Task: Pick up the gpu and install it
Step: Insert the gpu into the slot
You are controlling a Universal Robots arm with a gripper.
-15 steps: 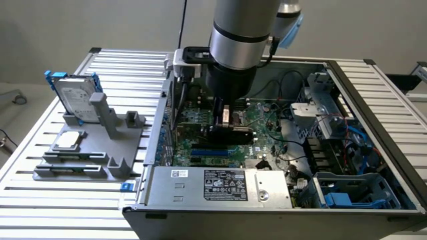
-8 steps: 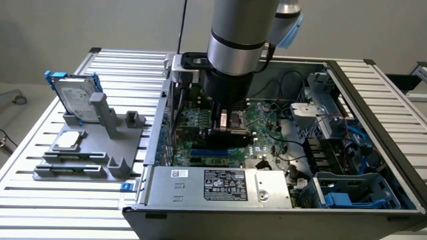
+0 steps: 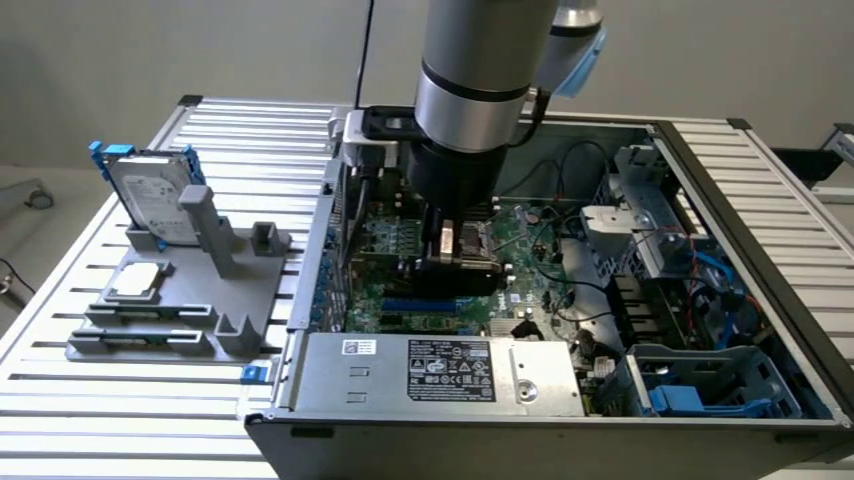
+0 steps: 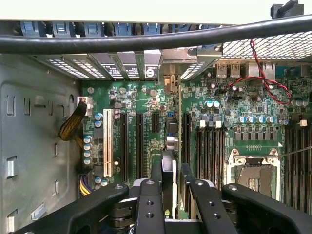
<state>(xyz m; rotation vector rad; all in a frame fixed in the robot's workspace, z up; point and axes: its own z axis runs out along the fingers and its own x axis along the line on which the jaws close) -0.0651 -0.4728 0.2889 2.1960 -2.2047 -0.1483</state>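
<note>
I see the gpu point(image 4: 169, 139) in the wrist view edge-on and upright, a thin card with its green board on one side and its black cover on the other. The gripper point(image 4: 171, 176) is clamped on it, one finger pressed to each face. The card stands over the row of long black slots point(image 4: 140, 146) on the motherboard point(image 4: 229, 105), and its metal end points at the vented slot covers point(image 4: 122, 70) in the case's back wall. I cannot tell whether its lower edge sits in a slot or hangs just above one. A white slot point(image 4: 105, 141) lies a few slots over on one side. The memory slots point(image 4: 209, 151) and the bare processor socket point(image 4: 253, 173) lie on the other. A thick black cable point(image 4: 146, 39) crosses in front of the camera.

From the exterior view, the arm point(image 3: 474, 90) reaches straight down into the open case point(image 3: 534, 445), over the board and toward the exterior view's left wall. The power supply point(image 3: 441, 370) lies along the near edge of the case. Outside, at the exterior view's left, a grey fixture point(image 3: 200, 300) stands on the slatted table point(image 3: 80, 420), holding a hard drive point(image 3: 144, 190) upright in a blue frame.
</note>
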